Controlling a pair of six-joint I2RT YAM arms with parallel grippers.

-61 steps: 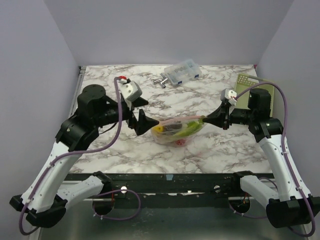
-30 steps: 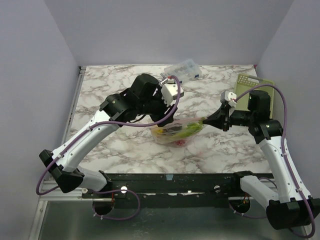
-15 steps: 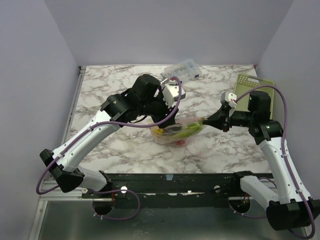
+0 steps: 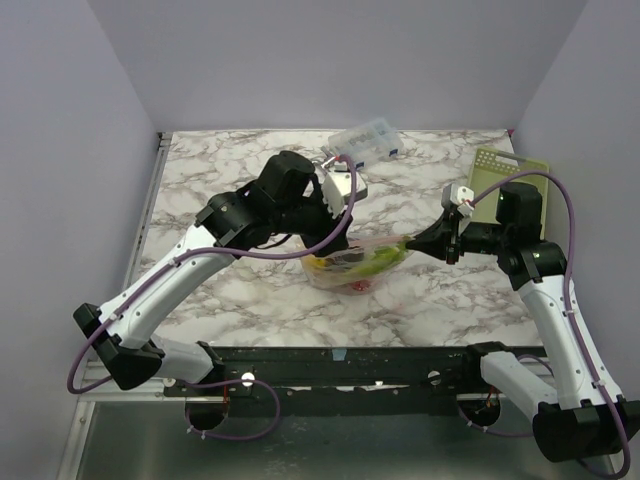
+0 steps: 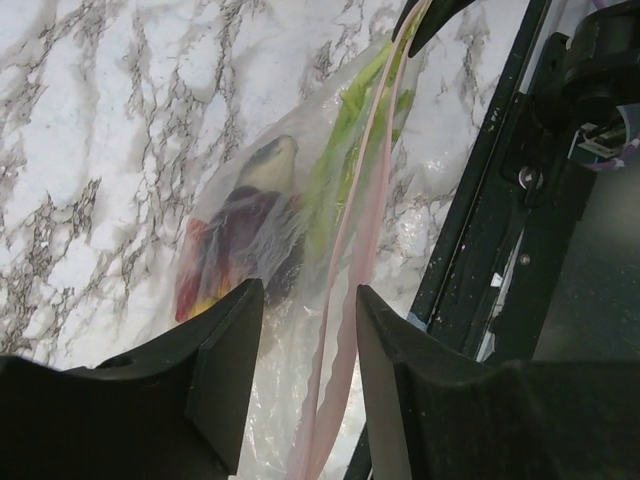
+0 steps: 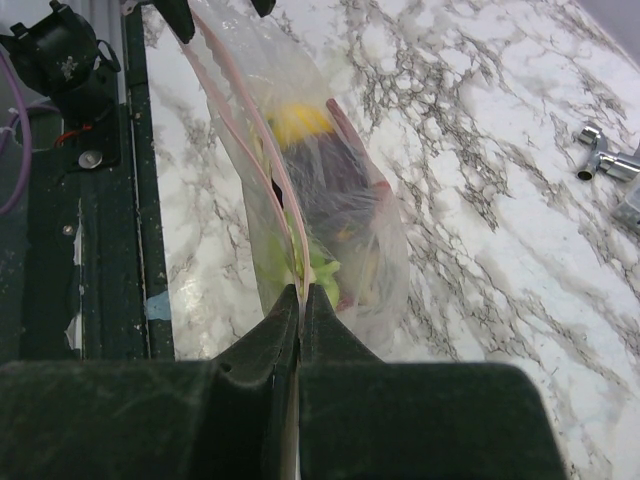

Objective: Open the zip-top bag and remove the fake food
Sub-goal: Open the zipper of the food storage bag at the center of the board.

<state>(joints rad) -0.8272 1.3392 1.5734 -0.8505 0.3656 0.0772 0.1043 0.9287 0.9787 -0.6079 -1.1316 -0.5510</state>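
Top external view: we see the zip-top bag [image 4: 375, 262] resting near the middle of the marble table [image 4: 220, 170], toward its near edge, between the two grippers. The right gripper [image 6: 300, 296] is clamped tight on one end of the pink zipper strip [image 6: 250, 130] and holds that edge up, so the bag's body sags below it onto the table. The left gripper [image 5: 305, 315] has its jaws partly apart, straddling the strip near the other end. We see neither finger touching it.

We judge the bag light, thin, soft and slippery. It will crumple and slide rather than resist a pull. The zipper strip looks like its firmest part, so that is where to take hold. One lip alone would let the seal peel apart. Whether the right gripper pinches one lip or both, we cannot tell.

The bag is clear and crinkled, with glare on its folds. Through it the fake food [image 4: 345, 265] shows bunched together: a yellow lemon [image 6: 300, 122], a dark purple piece [image 5: 250, 225], a green stalk [image 5: 345, 150] and a red piece [image 5: 190, 285].
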